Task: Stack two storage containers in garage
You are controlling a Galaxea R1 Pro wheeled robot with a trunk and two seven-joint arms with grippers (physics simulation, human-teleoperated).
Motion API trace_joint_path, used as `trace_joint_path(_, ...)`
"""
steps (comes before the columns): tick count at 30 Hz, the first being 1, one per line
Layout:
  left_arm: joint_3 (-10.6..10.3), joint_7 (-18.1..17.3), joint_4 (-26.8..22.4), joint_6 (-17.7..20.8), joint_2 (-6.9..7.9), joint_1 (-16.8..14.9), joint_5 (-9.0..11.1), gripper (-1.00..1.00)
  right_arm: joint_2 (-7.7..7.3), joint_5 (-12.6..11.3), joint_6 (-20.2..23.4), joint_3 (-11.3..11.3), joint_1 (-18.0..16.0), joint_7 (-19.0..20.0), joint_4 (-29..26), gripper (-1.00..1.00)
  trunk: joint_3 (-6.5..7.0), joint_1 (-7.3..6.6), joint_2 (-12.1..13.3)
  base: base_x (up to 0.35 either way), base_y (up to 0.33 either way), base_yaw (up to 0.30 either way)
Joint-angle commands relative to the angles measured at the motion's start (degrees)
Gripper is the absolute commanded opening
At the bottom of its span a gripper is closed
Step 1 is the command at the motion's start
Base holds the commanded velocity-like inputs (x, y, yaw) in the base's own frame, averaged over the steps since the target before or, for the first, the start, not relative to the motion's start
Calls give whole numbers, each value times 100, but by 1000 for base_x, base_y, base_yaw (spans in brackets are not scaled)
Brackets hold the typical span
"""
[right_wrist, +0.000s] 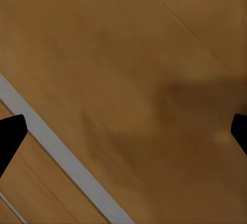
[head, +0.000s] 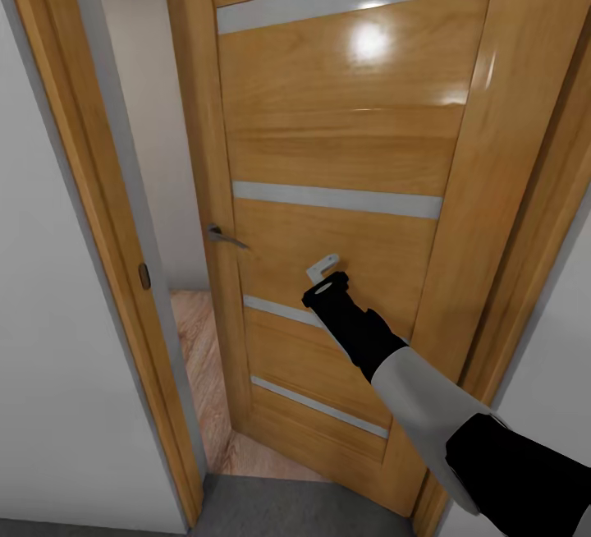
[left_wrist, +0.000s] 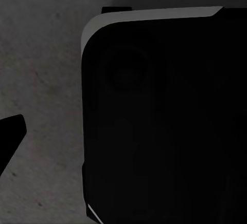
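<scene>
The two storage containers are out of view. A tall wooden door [head: 345, 126] with pale horizontal strips stands partly open in front of me. My right arm reaches out to it, and the right gripper [head: 322, 267] is at the door's face, right of the metal lever handle [head: 223, 236]. In the right wrist view the door panel [right_wrist: 128, 54] is very near and the right gripper [right_wrist: 123, 136] is open, with nothing between its dark fingertips [right_wrist: 10, 131]. The left gripper [left_wrist: 123, 136] hangs low over dark grey concrete floor [left_wrist: 41, 80], with one fingertip [left_wrist: 10, 131] at the edge.
The wooden door frame [head: 98, 192] and a white wall bound the opening on the left. Through the narrow gap I see light wood-plank floor [head: 201, 356] and a pale wall. Grey floor [head: 287, 508] lies at the threshold. My black base [left_wrist: 164, 121] is beside the left gripper.
</scene>
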Motion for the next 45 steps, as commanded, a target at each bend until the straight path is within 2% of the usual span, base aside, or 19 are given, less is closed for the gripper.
trace_joint_path(1,0,2,-1,-15,-1,-1,6,100,0,107,46,18,-6,-7,-7,100,-5,0,-2,0,0,0)
trace_joint_path(5,0,2,-1,-16,-5,-1,5,100,0,102,48,23,-6,-7,11,100,-5,0,-2,0,0,0)
trace_joint_path(14,8,1,-1,-17,-13,-1,5,100,0,109,-83,51,-6,-16,465,100,-5,0,-2,0,0,0)
trace_joint_path(22,8,2,-1,-17,-15,-1,5,100,0,126,-122,50,-6,-16,561,100,-5,0,-2,0,0,0)
trace_joint_path(24,8,2,-1,-17,-13,-1,5,100,0,124,-141,49,-6,-11,490,100,-5,0,-2,0,0,0)
trace_joint_path(32,8,2,-1,-17,-8,-1,5,100,0,77,-29,17,-6,48,-580,100,-5,0,-2,0,0,0)
trace_joint_path(40,8,2,-1,-17,-15,-1,12,100,0,42,14,31,-3,160,-762,100,-5,0,-2,0,0,0)
trace_joint_path(42,8,2,-1,-17,-15,-1,13,100,0,-30,11,31,-2,263,-753,100,-5,0,-2,0,0,0)
trace_joint_path(45,8,0,-1,-17,-15,-1,14,100,0,-340,-31,27,-2,584,-756,100,-5,0,-2,0,0,0)
